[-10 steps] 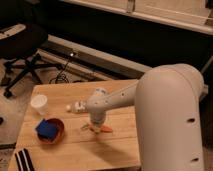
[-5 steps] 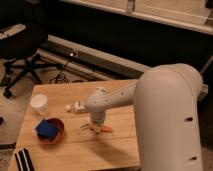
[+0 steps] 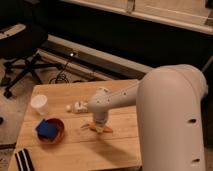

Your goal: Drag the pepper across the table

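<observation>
The orange pepper (image 3: 105, 130) lies on the light wooden table (image 3: 120, 150) near its middle, with its pale stem end pointing left. My gripper (image 3: 100, 125) comes straight down onto the pepper and covers its middle. The white arm reaches in from the right. Only the pepper's ends show from under the gripper. I cannot make out whether the pepper is gripped or just touched.
A red bowl (image 3: 56, 134) holding a blue sponge (image 3: 47, 128) sits at the front left. Behind it stands a white cup (image 3: 40, 104). A white bottle (image 3: 79, 106) lies just behind the gripper. A black-and-white striped object (image 3: 22, 160) is at the front left corner. An office chair (image 3: 20, 47) stands beyond the table.
</observation>
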### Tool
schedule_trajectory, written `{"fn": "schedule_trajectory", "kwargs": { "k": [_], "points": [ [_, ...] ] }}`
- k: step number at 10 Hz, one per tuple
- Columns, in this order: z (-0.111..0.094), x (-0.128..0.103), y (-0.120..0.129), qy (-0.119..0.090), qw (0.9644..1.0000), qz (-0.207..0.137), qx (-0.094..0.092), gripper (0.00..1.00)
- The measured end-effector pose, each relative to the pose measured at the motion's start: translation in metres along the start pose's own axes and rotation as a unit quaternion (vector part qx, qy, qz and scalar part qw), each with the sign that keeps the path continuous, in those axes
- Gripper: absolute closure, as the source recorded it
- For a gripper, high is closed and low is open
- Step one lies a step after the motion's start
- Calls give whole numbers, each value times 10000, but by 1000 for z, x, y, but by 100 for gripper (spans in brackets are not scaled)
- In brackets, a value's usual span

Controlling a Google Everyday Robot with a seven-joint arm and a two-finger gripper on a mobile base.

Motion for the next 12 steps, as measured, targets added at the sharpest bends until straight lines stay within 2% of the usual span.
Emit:
{"fn": "schedule_trajectory", "kwargs": {
  "k": [1, 3, 4, 12],
  "points": [
    [0, 4, 0, 4, 10000, 40, 0, 56],
    [0, 14, -1, 14, 9999, 132, -6, 74],
    [1, 18, 0, 26, 9998, 176, -15, 78],
    [2, 56, -5, 213, 9988, 430, -36, 78]
  ]
}}
